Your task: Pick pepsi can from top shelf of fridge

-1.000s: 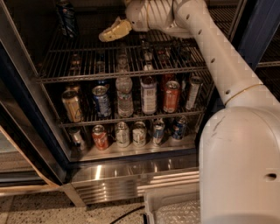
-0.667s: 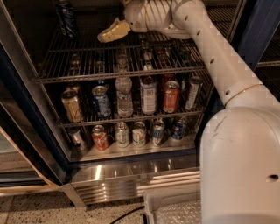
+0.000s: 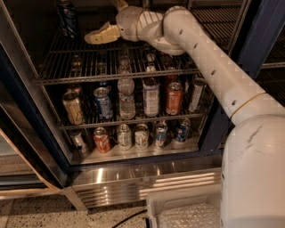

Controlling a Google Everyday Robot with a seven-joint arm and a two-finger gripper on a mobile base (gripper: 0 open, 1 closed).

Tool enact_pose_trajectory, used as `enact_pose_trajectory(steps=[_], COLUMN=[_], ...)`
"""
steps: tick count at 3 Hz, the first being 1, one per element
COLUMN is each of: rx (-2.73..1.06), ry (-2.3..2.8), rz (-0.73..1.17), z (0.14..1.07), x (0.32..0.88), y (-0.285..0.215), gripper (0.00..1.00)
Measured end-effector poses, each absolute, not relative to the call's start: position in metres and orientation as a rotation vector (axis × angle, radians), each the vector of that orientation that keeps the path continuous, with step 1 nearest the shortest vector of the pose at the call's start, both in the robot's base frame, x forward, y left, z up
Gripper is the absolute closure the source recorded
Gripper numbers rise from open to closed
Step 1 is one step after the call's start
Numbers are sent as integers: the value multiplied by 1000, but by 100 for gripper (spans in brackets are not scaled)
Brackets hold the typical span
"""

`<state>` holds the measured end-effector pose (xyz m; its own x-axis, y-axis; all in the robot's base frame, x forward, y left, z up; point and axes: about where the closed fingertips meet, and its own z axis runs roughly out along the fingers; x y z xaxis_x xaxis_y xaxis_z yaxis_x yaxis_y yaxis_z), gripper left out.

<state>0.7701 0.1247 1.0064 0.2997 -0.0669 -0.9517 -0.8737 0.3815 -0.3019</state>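
Note:
The pepsi can [image 3: 67, 18], dark blue with white stripes, stands upright at the far left of the top shelf [image 3: 120, 76], a grey wire rack inside the fridge [image 3: 133, 171]. My gripper [image 3: 106, 20] reaches in over that shelf, just right of the can and a short gap from it. Its fingers are spread apart: the lower yellowish finger [image 3: 100, 35] points left towards the can and the other finger [image 3: 120, 4] points up at the frame's top edge. It holds nothing.
The middle rack holds a gold can [image 3: 73, 107], a blue can [image 3: 103, 102], a water bottle [image 3: 127, 98], a tall can [image 3: 151, 95] and a red can [image 3: 174, 98]. Several cans stand on the bottom rack [image 3: 138, 136]. The dark blue door frame [image 3: 258, 40] is at the right.
My gripper has moved left along the top shelf, closer to the pepsi can. The can and the other drinks have not moved.

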Motion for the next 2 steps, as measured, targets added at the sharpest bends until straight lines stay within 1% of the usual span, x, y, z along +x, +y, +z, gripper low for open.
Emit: enact_pose_trajectory(steps=[2], rx=[-947], ry=[1226], rz=[627], z=[1017], x=[771], y=[148], gripper=[0])
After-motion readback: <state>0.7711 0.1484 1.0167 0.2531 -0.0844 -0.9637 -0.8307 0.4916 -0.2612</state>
